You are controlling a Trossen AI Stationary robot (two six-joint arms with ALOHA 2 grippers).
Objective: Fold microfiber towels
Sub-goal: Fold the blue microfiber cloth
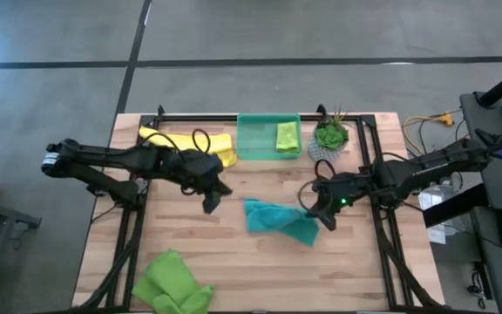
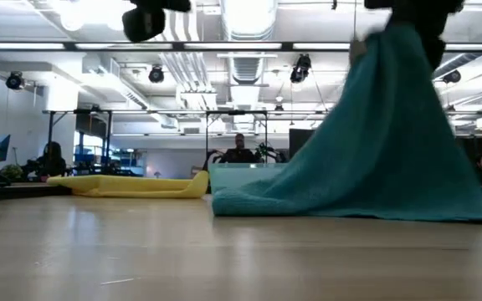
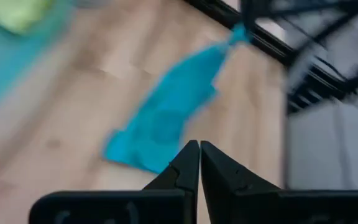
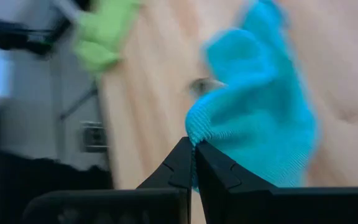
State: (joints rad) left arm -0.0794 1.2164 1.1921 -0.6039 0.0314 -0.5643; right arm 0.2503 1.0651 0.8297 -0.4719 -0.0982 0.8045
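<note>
A teal-blue towel lies mid-table with its right end raised. My right gripper is shut on that end; in the low view the towel hangs from it like a tent. My left gripper is shut and empty, above the table just left of the towel; its wrist view shows the towel ahead of the shut fingers. A yellow towel lies flat at the far left. A lime green towel lies crumpled at the near left. Another lime green towel lies folded in the green tray. My right gripper pinches a bunched edge at the teal-blue towel's right end between its two fingers. That end is lifted clear. The cloth slopes down from it, and its lower left part rests on the table.
A small potted plant stands at the far edge, right of the tray. A black frame rail runs along the table's far edge. Bare wood lies in front of the teal-blue towel. People sit in the room behind.
</note>
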